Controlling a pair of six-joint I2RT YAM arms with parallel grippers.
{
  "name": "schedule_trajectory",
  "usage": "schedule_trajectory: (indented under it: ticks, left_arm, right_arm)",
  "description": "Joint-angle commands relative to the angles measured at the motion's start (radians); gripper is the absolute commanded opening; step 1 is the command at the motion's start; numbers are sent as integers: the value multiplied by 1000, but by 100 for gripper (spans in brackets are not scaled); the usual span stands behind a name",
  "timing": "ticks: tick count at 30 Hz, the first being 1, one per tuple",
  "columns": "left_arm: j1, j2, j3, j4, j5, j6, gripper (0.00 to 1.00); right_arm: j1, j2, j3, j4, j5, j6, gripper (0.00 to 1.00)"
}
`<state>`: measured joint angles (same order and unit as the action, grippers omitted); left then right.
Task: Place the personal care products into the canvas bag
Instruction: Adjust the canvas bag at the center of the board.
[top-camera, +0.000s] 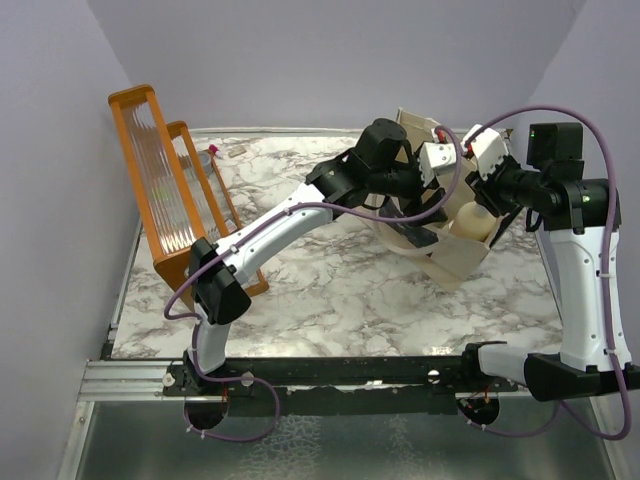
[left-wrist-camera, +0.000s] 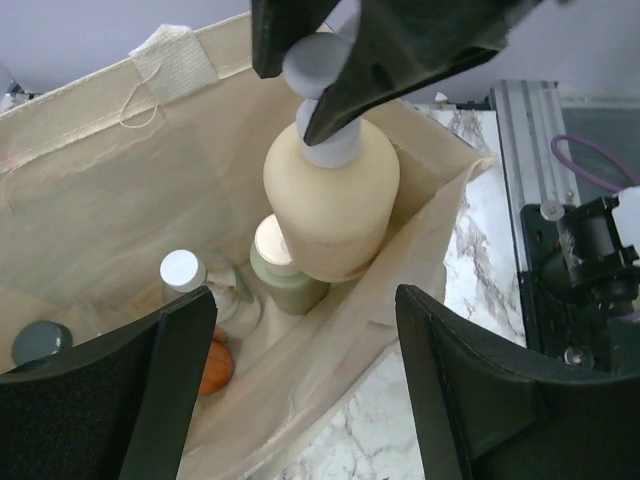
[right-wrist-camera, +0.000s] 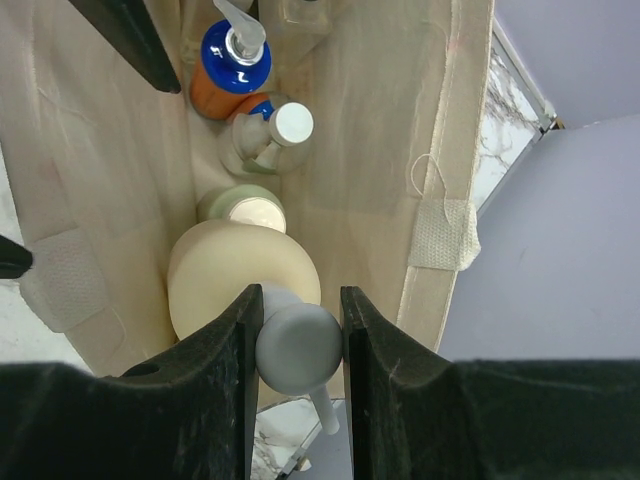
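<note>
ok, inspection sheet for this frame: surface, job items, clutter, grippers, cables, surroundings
Surface: marble-pattern table.
Job's things: canvas bag at far right, mouth open; orange bottle, clear bottle and olive-grey bottle inside; beige pump bottle hanging in the mouth.
Clutter: orange wooden rack at left.
Grippers: left gripper open, empty, above the bag; right gripper shut on the pump head.
Cables: purple cables loop off both arms.
Surroundings: lilac walls.

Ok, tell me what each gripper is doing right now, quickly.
Left gripper: open, holding nothing, over the canvas bag.
Right gripper: shut on the pump head of the beige pump bottle.
</note>
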<state>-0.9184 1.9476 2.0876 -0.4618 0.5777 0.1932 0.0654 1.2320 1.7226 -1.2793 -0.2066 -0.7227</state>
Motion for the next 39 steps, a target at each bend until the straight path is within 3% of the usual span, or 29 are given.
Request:
schedule_trajectory:
  ticks: [1, 6, 14, 22, 28, 39]
  left_arm:
    - [17, 10, -31, 160, -15, -179, 75]
    - [45, 34, -42, 252, -16, -288, 74]
    - [46, 117, -30, 339, 38, -465, 60]
    - [36, 173, 17, 328, -98, -561, 44]
    - [2, 248, 100, 288, -199, -544, 43]
    - [-20, 262, 127, 295, -67, -526, 43]
  right_arm:
    - [-3, -44, 39, 72, 31, 17, 1]
    - [-3, -47, 41, 78, 28, 21, 1]
    - [-3, -52, 39, 80, 26, 28, 1]
    - [-3, -57, 45, 72, -1, 26, 1]
    - [-3, -61, 39, 74, -22, 35, 1]
    - [-3, -63, 57, 68, -44, 33, 1]
